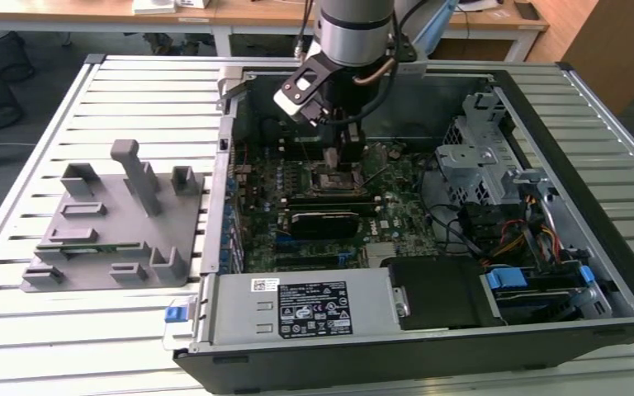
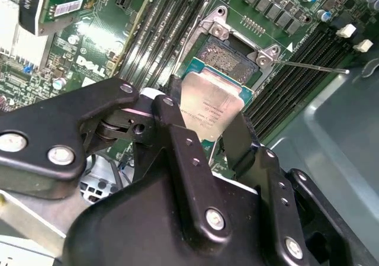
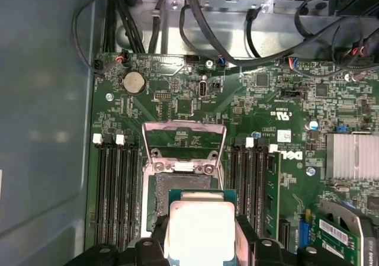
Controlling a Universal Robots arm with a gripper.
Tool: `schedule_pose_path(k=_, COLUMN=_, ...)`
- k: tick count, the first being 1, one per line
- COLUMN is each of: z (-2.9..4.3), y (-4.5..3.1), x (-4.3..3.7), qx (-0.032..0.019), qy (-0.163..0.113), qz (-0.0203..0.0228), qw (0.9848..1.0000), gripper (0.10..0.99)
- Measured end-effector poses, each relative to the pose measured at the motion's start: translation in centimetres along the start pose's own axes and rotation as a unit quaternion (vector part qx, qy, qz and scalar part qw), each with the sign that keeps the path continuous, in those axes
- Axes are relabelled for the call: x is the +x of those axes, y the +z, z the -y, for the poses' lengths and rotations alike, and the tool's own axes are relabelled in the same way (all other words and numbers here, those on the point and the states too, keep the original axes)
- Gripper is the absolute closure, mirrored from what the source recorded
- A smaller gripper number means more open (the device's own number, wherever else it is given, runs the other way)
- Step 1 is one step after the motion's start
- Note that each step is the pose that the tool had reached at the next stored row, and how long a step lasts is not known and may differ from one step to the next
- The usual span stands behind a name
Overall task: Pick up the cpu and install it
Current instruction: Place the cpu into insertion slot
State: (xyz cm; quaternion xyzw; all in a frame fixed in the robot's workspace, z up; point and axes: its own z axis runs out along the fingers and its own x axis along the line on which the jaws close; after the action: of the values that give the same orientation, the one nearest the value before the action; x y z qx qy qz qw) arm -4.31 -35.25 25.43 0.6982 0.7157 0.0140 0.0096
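Note:
My gripper (image 2: 207, 127) is shut on the cpu (image 2: 213, 100), a flat square chip with a silvery top plate and a green rim, gripped by its two side edges between black fingers (image 2: 173, 115). The chip hangs tilted just above the open socket (image 2: 228, 55) on the green motherboard. In the first wrist view the cpu (image 3: 201, 227) partly covers the socket (image 3: 177, 189), whose metal load plate (image 3: 183, 137) is flipped open. In the exterior view the gripper (image 1: 345, 157) reaches down into the open computer case over the socket (image 1: 337, 177).
Memory slots (image 3: 112, 189) flank the socket on both sides, and a thin metal lever (image 2: 308, 67) sticks out beside it. A finned heat sink (image 3: 352, 156), a labelled power supply (image 1: 295, 309), a drive cage (image 1: 482, 157) and cables (image 1: 515, 239) fill the case. A grey fixture (image 1: 119, 219) stands at the exterior view's left.

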Motion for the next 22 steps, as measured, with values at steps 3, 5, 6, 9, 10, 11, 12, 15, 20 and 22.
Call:
schedule_pose_path(k=3, z=0.01, y=0.16, x=0.00, qx=0.0000, qy=0.000, qz=0.0001, qw=1.0000, gripper=0.561)
schedule_pose_path(k=5, z=0.01, y=0.21, x=0.00, qx=0.0001, qy=0.000, qz=0.0002, qw=1.0000, gripper=0.561)
schedule_pose_path(k=6, z=0.01, y=0.24, x=0.00, qx=0.0001, qy=0.000, qz=0.0002, qw=1.0000, gripper=0.561)
schedule_pose_path(k=9, z=0.01, y=0.31, x=0.00, qx=0.0000, qy=0.000, qz=0.0001, qw=1.0000, gripper=0.561)
schedule_pose_path(k=10, z=0.01, y=0.36, x=0.01, qx=0.0000, qy=0.000, qz=0.0000, qw=1.0000, gripper=0.561)
schedule_pose_path(k=11, z=0.02, y=0.42, x=0.00, qx=0.0000, qy=0.000, qz=0.0001, qw=1.0000, gripper=0.561)
schedule_pose_path(k=12, z=0.02, y=0.51, x=0.01, qx=0.0001, qy=0.000, qz=0.0001, qw=1.0000, gripper=0.561)
schedule_pose_path(k=15, z=0.03, y=0.87, x=0.16, qx=0.0000, qy=0.000, qz=0.0001, qw=1.0000, gripper=0.561)
schedule_pose_path(k=20, z=0.05, y=1.72, x=0.53, qx=0.0000, qy=0.000, qz=0.0001, qw=1.0000, gripper=0.561)
schedule_pose_path(k=22, z=0.06, y=2.08, x=0.63, qx=0.0000, qy=0.000, qz=0.0001, qw=1.0000, gripper=0.561)
